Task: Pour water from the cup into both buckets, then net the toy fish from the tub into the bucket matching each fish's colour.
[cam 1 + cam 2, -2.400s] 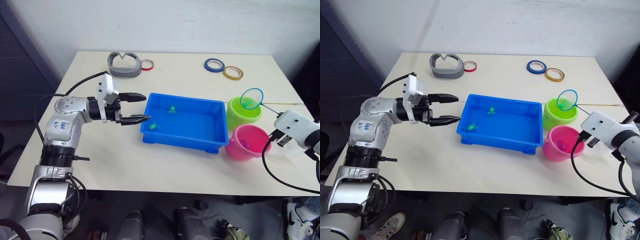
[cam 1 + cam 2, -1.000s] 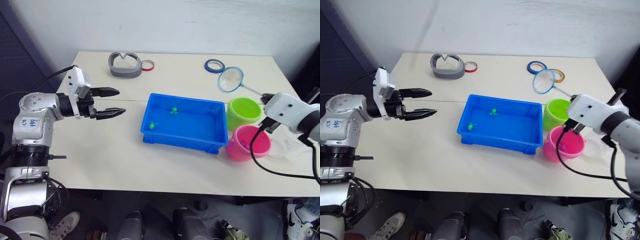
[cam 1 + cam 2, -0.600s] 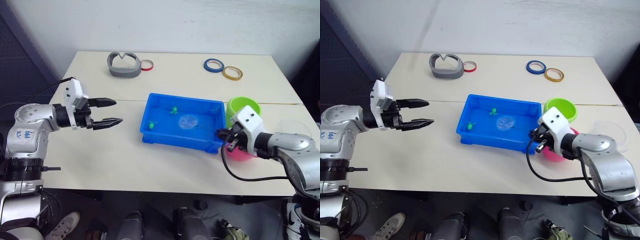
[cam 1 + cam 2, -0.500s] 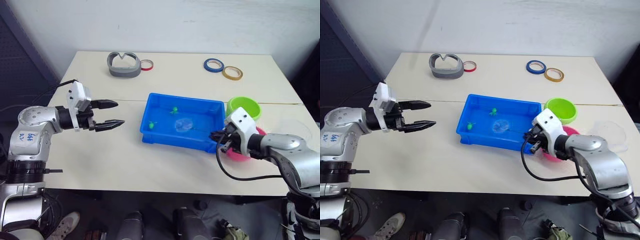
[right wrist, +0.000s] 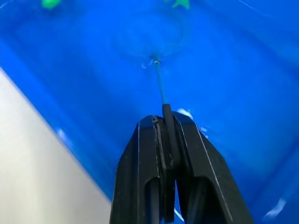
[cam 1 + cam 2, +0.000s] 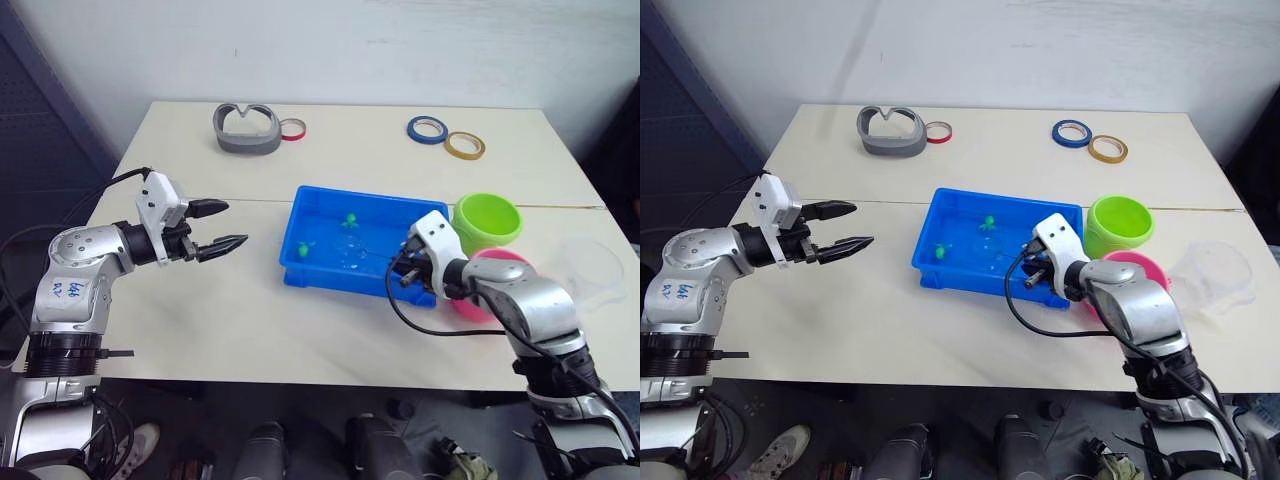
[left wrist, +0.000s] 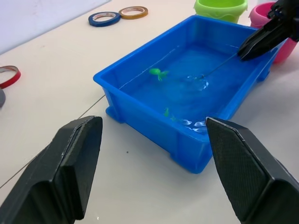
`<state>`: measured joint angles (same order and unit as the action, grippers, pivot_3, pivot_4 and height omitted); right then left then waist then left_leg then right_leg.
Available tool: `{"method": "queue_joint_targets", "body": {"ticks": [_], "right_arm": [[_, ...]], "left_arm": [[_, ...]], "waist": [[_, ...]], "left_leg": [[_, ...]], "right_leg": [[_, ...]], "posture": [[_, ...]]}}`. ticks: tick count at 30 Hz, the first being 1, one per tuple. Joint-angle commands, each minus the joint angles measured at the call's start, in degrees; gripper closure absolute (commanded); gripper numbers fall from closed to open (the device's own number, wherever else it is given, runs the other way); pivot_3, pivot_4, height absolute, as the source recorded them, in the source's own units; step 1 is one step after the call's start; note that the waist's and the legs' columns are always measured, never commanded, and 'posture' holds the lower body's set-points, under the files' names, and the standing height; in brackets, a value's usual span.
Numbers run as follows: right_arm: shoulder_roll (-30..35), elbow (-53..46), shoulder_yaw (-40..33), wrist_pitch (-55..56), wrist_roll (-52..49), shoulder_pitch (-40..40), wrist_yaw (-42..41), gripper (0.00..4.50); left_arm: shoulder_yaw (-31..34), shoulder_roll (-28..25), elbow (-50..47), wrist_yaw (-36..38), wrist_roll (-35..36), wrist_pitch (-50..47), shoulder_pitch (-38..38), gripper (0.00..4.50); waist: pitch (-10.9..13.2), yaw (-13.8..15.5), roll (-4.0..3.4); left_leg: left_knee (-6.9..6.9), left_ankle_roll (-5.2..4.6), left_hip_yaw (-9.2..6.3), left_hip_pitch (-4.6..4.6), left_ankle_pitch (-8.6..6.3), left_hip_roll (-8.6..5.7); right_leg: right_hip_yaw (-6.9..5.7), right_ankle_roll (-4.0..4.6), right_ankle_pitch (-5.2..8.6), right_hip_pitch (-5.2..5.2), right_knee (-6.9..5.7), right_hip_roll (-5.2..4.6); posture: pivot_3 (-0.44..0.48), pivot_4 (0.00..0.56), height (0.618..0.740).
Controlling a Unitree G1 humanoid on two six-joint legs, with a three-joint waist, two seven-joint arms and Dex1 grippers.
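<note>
Right end effector clamps the net handle, hoop submerged in the tub; hasty scooping could miss green fish.

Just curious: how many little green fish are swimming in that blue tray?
2: one fish near the tub's far wall, another fish near its left front corner. Others may hide underwater.

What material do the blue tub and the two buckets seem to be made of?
Tub: likely glossy moulded plastic, with a smooth rim and even blue colour. Green bucket and pink bucket: probably the same kind of plastic, smooth and uniformly bright.
</note>
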<state>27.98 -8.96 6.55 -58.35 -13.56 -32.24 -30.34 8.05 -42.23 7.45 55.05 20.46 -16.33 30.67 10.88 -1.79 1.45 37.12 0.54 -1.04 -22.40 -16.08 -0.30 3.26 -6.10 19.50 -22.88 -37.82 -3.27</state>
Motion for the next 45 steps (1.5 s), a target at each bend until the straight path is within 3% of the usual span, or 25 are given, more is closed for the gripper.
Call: {"method": "queue_joint_targets", "body": {"ticks": [1,15,30,45], "right_arm": [[-1.4,1.6,-0.3,2.7,1.0,-2.1,1.6,4.5],[-1.9,1.0,-3.9,4.9,0.5,-4.2,3.2,4.5],[4.3,-11.7,-7.7,1.7,-7.8,4.0,-3.5,4.5],[4.8,-13.9,-9.8,1.8,-10.4,5.9,-2.0,4.5]], "left_arm": [[1.8,-0.7,-2.5,-0.7,0.8,-0.1,-0.4,0.66],[2.0,-0.6,-3.2,-1.0,0.9,-0.6,-0.3,0.66],[1.0,0.5,-1.9,1.5,1.7,-0.4,2.5,0.66],[0.1,0.8,1.0,3.2,0.9,0.7,4.8,0.66]], "waist": [[0.0,0.0,0.0],[0.0,0.0,0.0],[0.0,0.1,0.0],[0.0,0.1,0.0]], "left_leg": [[-0.01,0.0,0.01,0.0,0.0,0.0],[-0.03,0.01,0.01,-0.04,-0.01,-0.01],[-0.04,0.01,0.0,-0.12,-0.01,0.0],[-0.03,0.0,0.0,-0.16,-0.01,0.0]], "right_leg": [[0.0,0.0,0.0,-0.02,0.0,0.0],[-0.02,0.0,0.0,-0.06,0.0,-0.01],[-0.02,0.0,0.0,-0.11,0.04,0.0],[-0.01,0.0,0.0,-0.13,0.06,-0.02]], "posture": [[0.0,0.15,0.74],[0.0,0.15,0.74],[0.0,0.15,0.74],[0.0,0.15,0.74]]}}
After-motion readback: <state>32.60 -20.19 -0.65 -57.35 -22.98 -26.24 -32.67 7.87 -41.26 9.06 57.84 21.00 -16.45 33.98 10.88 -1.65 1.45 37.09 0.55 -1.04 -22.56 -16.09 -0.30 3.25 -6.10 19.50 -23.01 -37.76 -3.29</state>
